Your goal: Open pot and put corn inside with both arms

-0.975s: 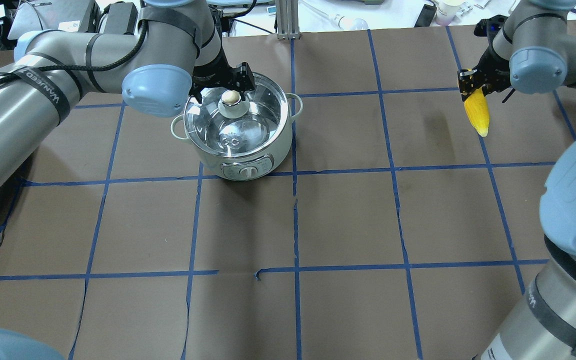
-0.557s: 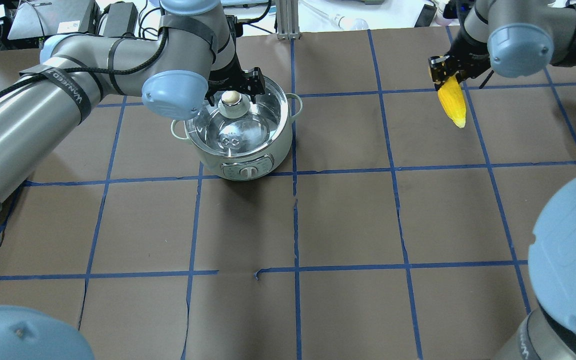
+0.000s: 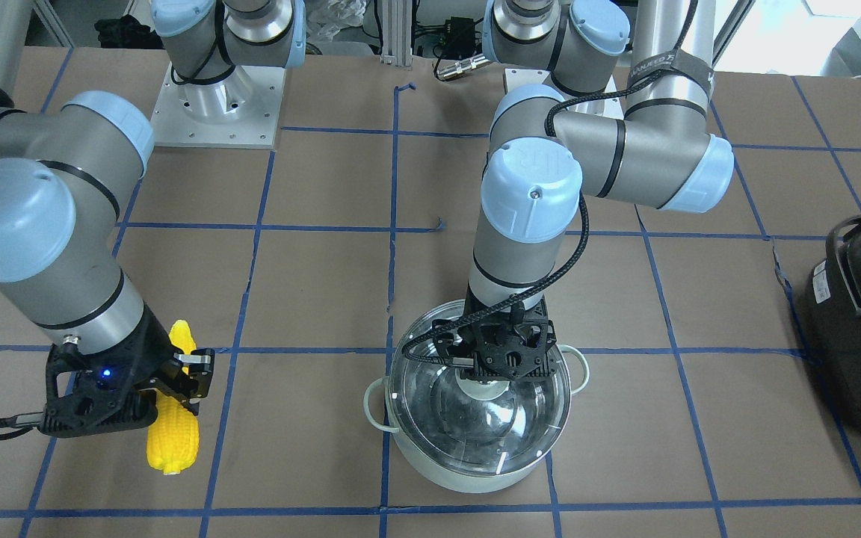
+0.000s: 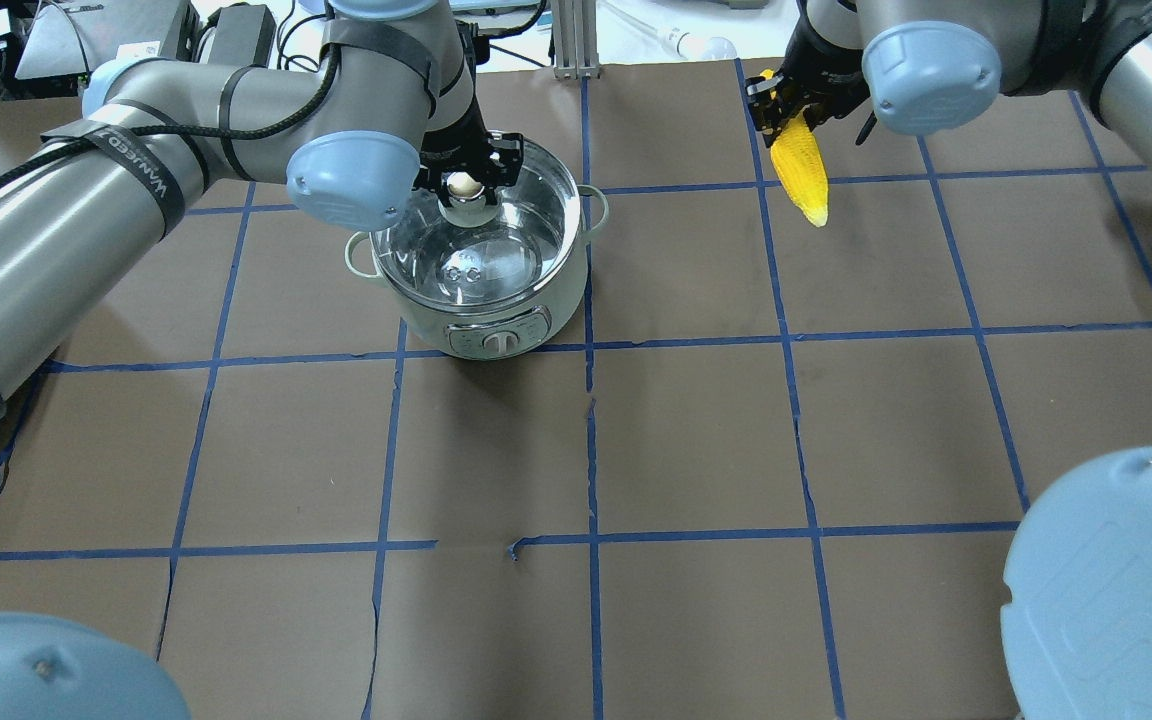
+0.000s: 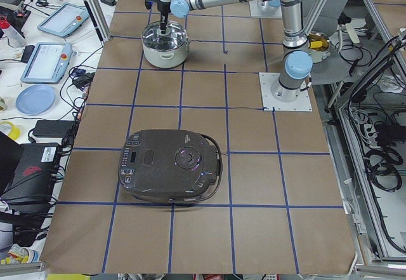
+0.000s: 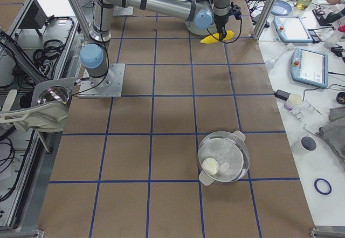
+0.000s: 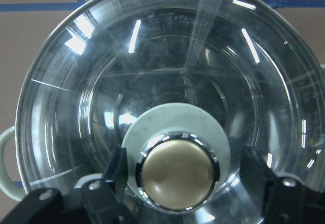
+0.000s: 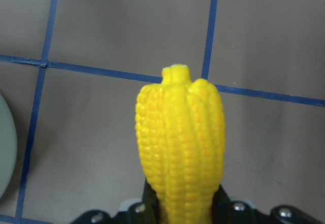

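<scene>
Bright, even overhead light; soft faint shadows. White glare streaks on clear domed glass lid [image 7: 167,71]; bright yellow toy corn cob [image 8: 180,148] slightly soft close-up.

The round pale mint-white pot [image 4: 561,290] had a smooth, satin-finished wall and a shiny steel interior. Its clear glass lid [image 7: 167,66] was glossy and streaked with reflections, with a cream knob [image 7: 176,176] with a shiny silver rim. The bright yellow toy corn cob [image 8: 180,148] looked like bumpy, matt plastic. The brown paper worktop [image 4: 696,440] was matt.

Grey arms [image 4: 36,260], light-blue joint caps [image 4: 353,183], black cable [image 3: 585,224]; strap [image 4: 139,168] lettering possibly reads WANEED.
</scene>
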`<state>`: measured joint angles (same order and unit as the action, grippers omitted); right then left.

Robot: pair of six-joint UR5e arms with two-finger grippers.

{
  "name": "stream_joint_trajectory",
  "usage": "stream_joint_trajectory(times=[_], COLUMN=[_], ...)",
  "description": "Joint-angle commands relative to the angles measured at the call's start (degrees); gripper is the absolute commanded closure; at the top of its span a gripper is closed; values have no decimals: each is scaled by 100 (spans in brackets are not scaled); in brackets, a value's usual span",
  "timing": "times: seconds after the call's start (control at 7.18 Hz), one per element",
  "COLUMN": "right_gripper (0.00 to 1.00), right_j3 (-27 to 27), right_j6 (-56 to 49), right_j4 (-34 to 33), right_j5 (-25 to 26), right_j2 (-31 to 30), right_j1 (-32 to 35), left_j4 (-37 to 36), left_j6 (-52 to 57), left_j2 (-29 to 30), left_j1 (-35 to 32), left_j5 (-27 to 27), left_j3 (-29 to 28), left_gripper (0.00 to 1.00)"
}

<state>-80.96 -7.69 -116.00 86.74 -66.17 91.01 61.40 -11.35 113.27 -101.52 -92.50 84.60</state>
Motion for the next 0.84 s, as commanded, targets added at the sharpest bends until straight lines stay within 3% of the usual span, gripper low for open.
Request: stream_joint_trajectory(times=[0.0, 0.28, 0.7], right_gripper=[80, 80, 80], right_j3=[19, 10, 19], right_j6=[511, 978, 2671], right_j4=[-28, -72, -2], right_j5=[71, 237, 299], right_j2=[-54, -54, -2], right_j1=[486, 926, 1672], left_j4=[30, 1018, 1558], left_j6=[10, 429, 1833], left_j2=[-103, -173, -209], left_j1=[53, 672, 1711], left_j5=[-4, -5, -22], left_j3=[-110, -469, -418], left_gripper=[99, 100, 100])
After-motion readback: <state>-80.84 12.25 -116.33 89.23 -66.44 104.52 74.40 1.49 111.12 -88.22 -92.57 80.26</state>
